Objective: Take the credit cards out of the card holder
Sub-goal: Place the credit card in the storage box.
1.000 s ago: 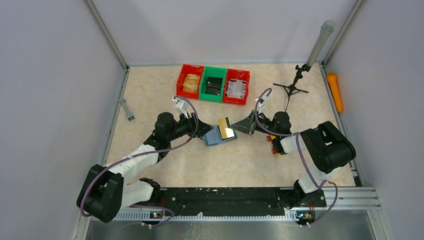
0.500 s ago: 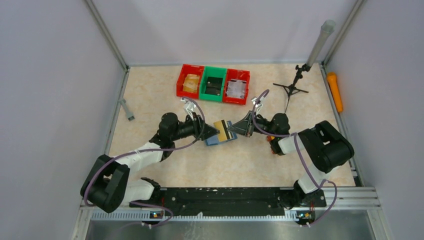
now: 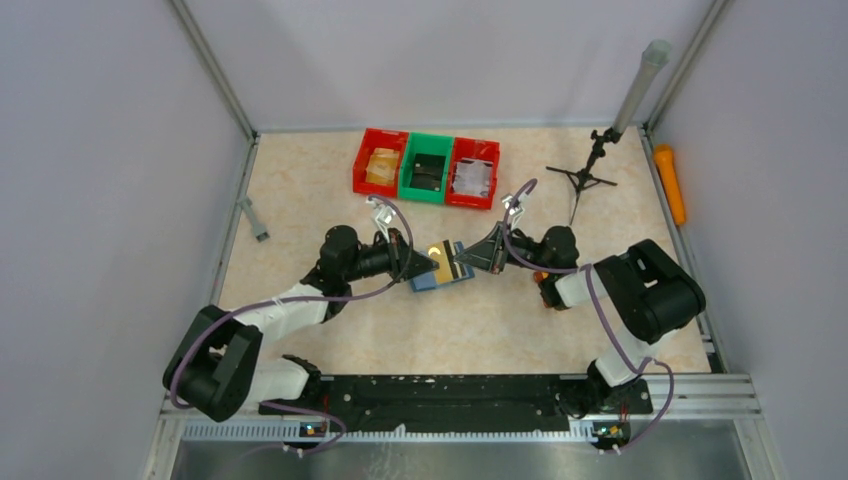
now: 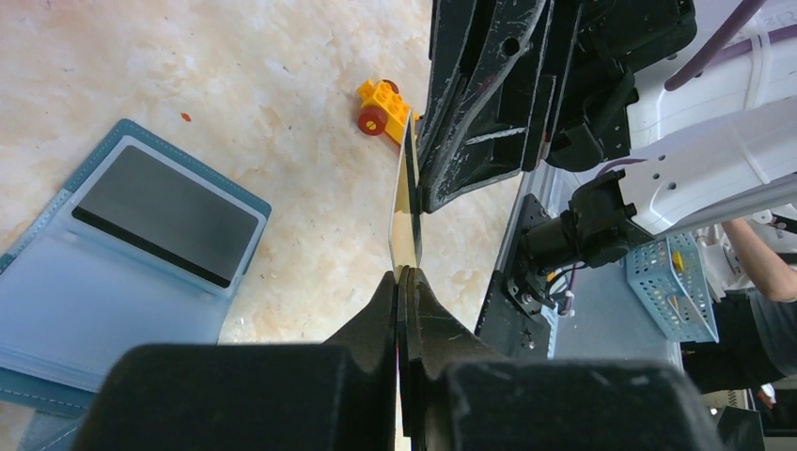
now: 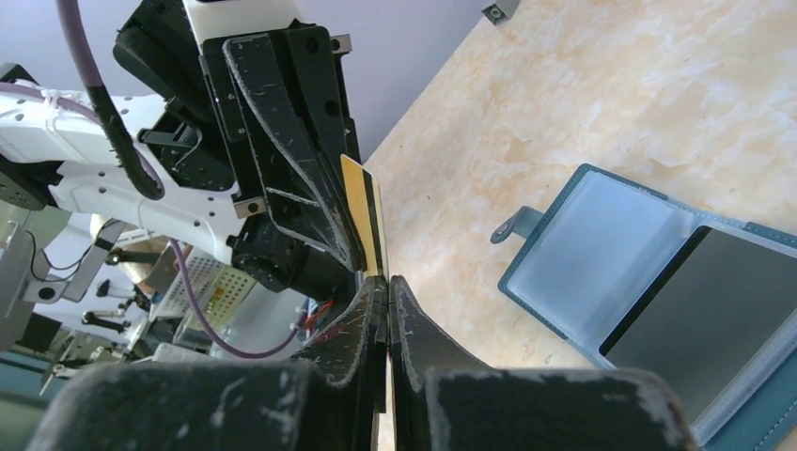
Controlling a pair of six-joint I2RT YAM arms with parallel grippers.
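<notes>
The teal-blue card holder (image 3: 430, 282) lies open on the table between the arms, and a dark credit card (image 4: 164, 214) sits in one of its slots (image 5: 714, 301). Another credit card (image 3: 447, 262), gold with a black stripe, is held roughly flat above the holder. My left gripper (image 4: 404, 272) is shut on its near edge. From the opposite side my right gripper (image 5: 383, 279) is pinched on the same card (image 5: 362, 211). The two grippers (image 3: 425, 262) (image 3: 470, 258) stand nose to nose, fingertips almost touching.
Two red bins (image 3: 380, 160) (image 3: 473, 172) flank a green bin (image 3: 427, 170) at the back. A yellow-orange toy block (image 4: 383, 105) lies by the right arm. A small tripod (image 3: 585, 180) and an orange cylinder (image 3: 670, 185) are at the right, a grey tool (image 3: 255, 220) at the left.
My left gripper has moved right to the card held by the right gripper and shut on it. The card is still roughly flat.
</notes>
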